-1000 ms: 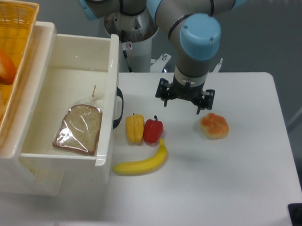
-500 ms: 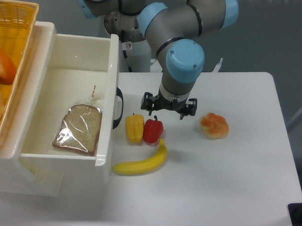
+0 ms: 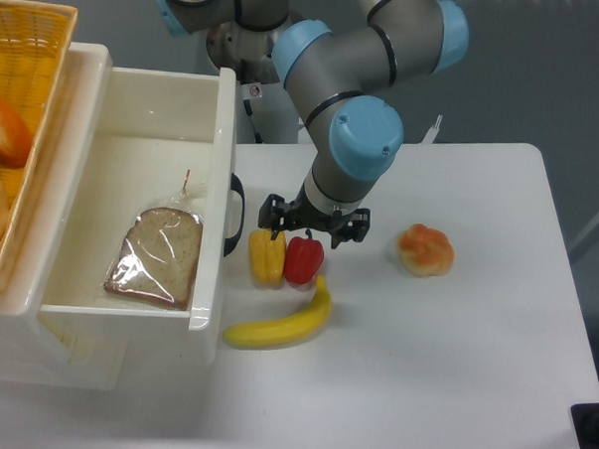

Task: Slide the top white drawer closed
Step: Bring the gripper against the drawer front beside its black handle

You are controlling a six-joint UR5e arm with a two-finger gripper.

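Note:
The top white drawer (image 3: 221,161) stands pulled out to the right, its black curved handle (image 3: 235,215) on the front face. Inside it lies a bagged slice of bread (image 3: 159,255). My gripper (image 3: 313,223) hangs open just right of the handle, above the yellow pepper (image 3: 267,256) and red pepper (image 3: 303,259), with nothing between its fingers. A small gap separates it from the drawer front.
A banana (image 3: 283,324) lies in front of the peppers. To the right on the white table (image 3: 452,370) rests a bread roll (image 3: 425,249). A yellow wicker basket (image 3: 22,83) with bread sits on the cabinet at the far left.
My gripper has travelled left and slightly down, from beside the bread roll to above the two peppers, closer to the drawer handle. The drawer has not moved.

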